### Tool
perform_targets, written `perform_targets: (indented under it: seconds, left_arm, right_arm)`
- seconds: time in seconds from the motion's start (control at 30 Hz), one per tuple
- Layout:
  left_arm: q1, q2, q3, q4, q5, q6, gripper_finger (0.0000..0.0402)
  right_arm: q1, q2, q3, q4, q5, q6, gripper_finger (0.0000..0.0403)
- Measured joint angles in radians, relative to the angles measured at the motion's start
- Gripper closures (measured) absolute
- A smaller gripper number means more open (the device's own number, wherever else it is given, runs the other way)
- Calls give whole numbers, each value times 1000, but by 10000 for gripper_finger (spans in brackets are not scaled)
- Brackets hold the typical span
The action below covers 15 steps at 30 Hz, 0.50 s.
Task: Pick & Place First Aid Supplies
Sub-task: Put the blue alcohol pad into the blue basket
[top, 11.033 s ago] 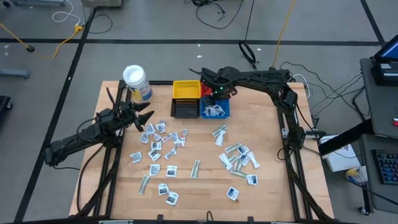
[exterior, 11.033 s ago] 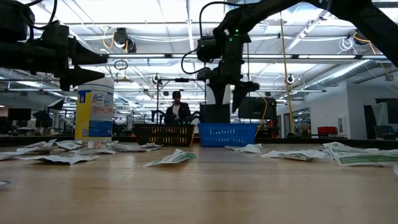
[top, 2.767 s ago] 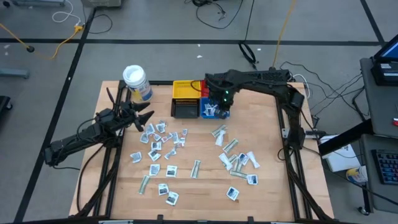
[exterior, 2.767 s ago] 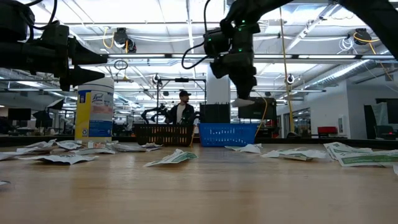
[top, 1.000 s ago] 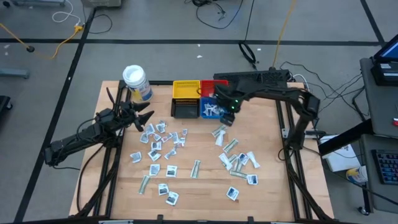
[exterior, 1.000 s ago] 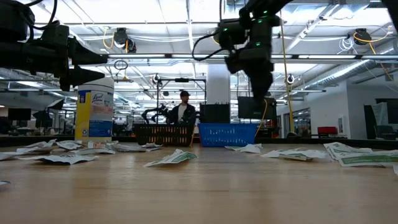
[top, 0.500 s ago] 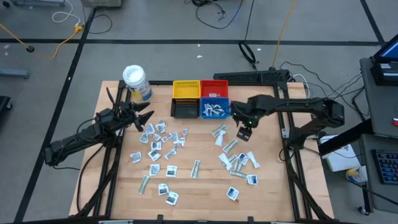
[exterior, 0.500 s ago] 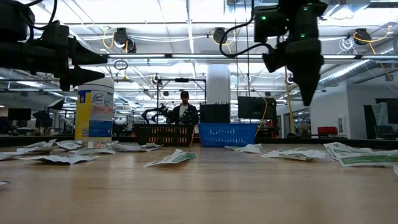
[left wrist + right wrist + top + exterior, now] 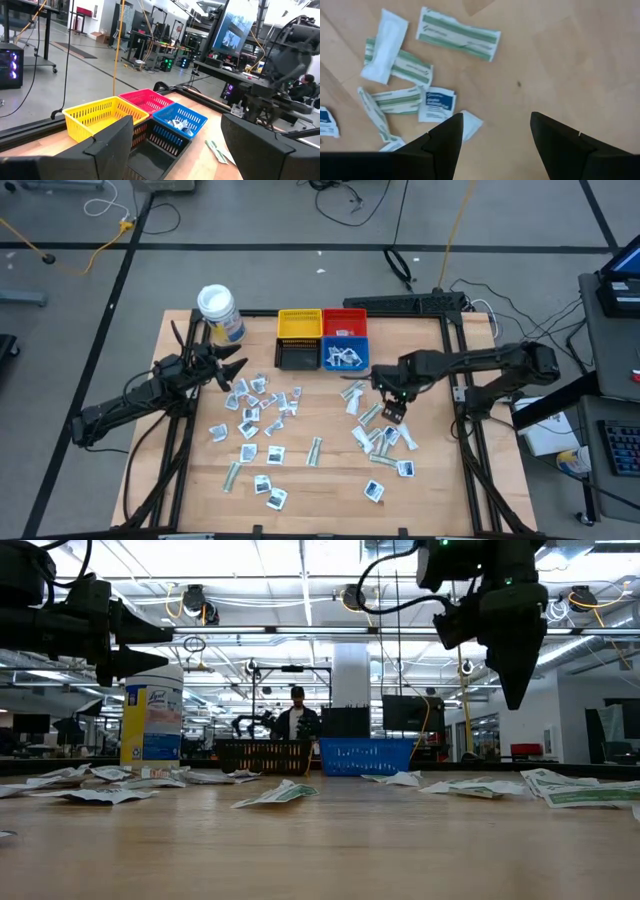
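Above the scattered packets (image 9: 457,33), the right gripper (image 9: 495,137) hangs, jaws apart, empty.

Far edge of wooden table (image 9: 330,480): white-lidded jar (image 9: 217,307) at left; yellow bin (image 9: 299,324), red bin (image 9: 345,322), black bin (image 9: 297,357), blue bin (image 9: 345,358) clustered centrally

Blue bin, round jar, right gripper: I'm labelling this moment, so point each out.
Blue bin (image 9: 345,358), high view, packets inside showing.
Round jar (image 9: 215,302), high view, white lid.
Right gripper (image 9: 393,412), high view, between its open fingertips.
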Motion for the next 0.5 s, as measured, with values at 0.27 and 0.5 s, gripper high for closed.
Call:
perform_targets:
  seconds: [0.27, 0.5]
  left_arm:
    - [0, 0, 0, 0, 0, 0, 96]
    - [0, 0, 0, 0, 0, 0, 96]
  right_arm:
    - [139, 15, 0, 25, 22, 113, 177]
    - [227, 26, 1, 31, 42, 174, 177]
